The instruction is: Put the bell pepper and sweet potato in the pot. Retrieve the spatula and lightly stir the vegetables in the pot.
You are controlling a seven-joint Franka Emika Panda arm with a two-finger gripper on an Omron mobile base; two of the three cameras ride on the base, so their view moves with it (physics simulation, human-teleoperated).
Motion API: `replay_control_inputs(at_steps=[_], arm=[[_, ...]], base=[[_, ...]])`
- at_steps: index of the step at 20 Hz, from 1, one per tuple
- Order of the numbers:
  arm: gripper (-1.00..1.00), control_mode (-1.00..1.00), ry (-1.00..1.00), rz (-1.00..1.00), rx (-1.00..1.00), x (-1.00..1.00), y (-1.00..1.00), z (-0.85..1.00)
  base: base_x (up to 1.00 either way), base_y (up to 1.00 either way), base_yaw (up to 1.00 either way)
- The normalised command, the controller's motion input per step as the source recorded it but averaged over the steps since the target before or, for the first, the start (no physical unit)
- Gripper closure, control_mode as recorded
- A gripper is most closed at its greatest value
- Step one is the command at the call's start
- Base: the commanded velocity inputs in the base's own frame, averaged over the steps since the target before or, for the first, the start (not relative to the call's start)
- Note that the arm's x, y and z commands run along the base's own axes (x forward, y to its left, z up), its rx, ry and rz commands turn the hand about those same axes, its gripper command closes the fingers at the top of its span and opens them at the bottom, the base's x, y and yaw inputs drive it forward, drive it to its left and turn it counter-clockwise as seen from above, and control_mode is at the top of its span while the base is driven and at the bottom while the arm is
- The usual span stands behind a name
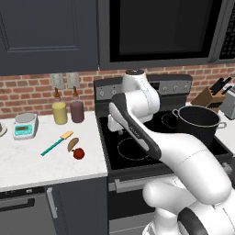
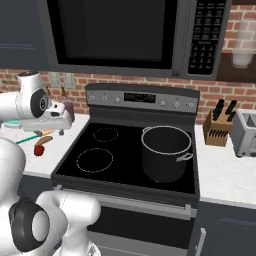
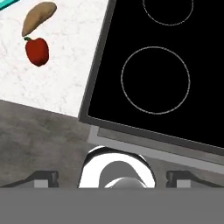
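The red bell pepper (image 1: 78, 153) (image 3: 37, 50) lies on the white counter left of the stove, touching the brown sweet potato (image 1: 72, 144) (image 3: 39, 17) just behind it. Beside them lies the spatula (image 1: 55, 144), teal handle and tan head. The dark pot (image 1: 197, 121) (image 2: 165, 152) stands on the stove's right side. My gripper (image 1: 114, 127) (image 2: 50, 132) (image 3: 113, 177) hangs open and empty above the stove's left edge, to the right of the vegetables and well above them.
A yellow canister (image 1: 59, 113), a maroon canister (image 1: 77, 111) and a kitchen scale (image 1: 25, 125) stand at the back of the counter. A knife block (image 2: 217, 127) and toaster (image 2: 246, 132) sit right of the black stove (image 2: 100, 160). A microwave (image 2: 125, 35) hangs overhead.
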Motion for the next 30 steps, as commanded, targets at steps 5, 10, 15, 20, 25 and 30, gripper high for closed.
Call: replay_control_inputs(at_steps=[5, 10, 15, 20, 25, 30], arm=[[-1.00, -1.00, 0.13, 0.14, -0.02, 0.01, 1.00, -0.50], [-1.00, -1.00, 0.07, 0.10, -0.01, 0.13, 0.99, -0.56], [-1.00, -1.00, 0.00, 0.03, -0.05, 0.22, 0.83, -0.53], [-1.00, -1.00, -0.02, 0.00, -0.08, 0.30, 0.43, -0.44], [-1.00, -1.00, -0.04, 0.00, -0.09, 0.36, 0.08, -0.34], [-1.00, -1.00, -0.06, 0.00, -0.09, 0.45, 0.00, -0.20]], base=[[0.00, 0.00, 0.00], [0.00, 0.00, 0.00], [0.00, 0.00, 0.00], [0.00, 0.00, 0.00], [0.00, 0.00, 0.00], [0.00, 0.00, 0.00]])
